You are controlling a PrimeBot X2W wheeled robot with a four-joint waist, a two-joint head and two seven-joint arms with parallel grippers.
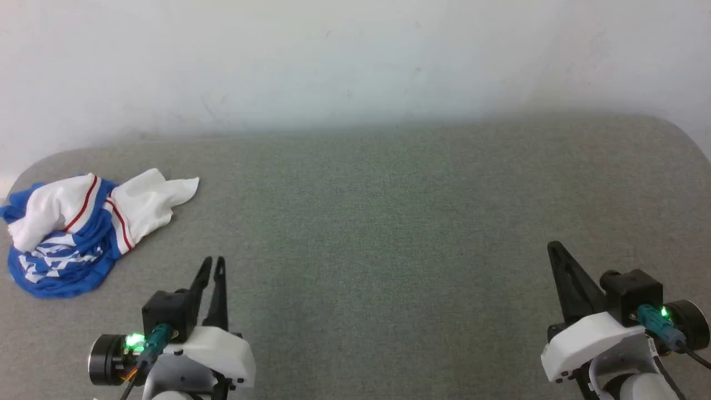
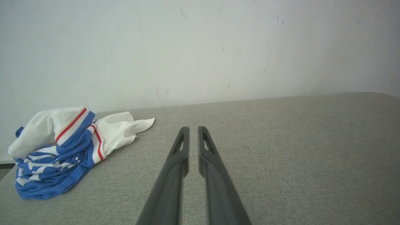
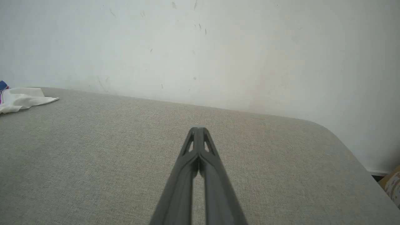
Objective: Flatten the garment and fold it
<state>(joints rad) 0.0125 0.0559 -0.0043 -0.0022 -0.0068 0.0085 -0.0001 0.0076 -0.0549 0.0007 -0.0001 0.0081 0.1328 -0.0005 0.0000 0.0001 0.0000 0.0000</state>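
Note:
The garment lies crumpled in a heap at the far left of the grey table, blue cloth with white sleeves and red-and-white trim. From the left wrist the garment sits ahead and to the left. A white corner of the garment reaches the left edge of the right wrist view. My left gripper hovers near the front edge, right of the heap and apart from it. A narrow gap parts the left gripper at its tips, with nothing between them. At the front right my right gripper is empty, the right gripper with its tips pressed together.
The grey fabric-covered table stretches wide between the heap and the right arm. A white wall rises straight behind it. The table's rounded far-right corner drops off toward a patterned object on the floor.

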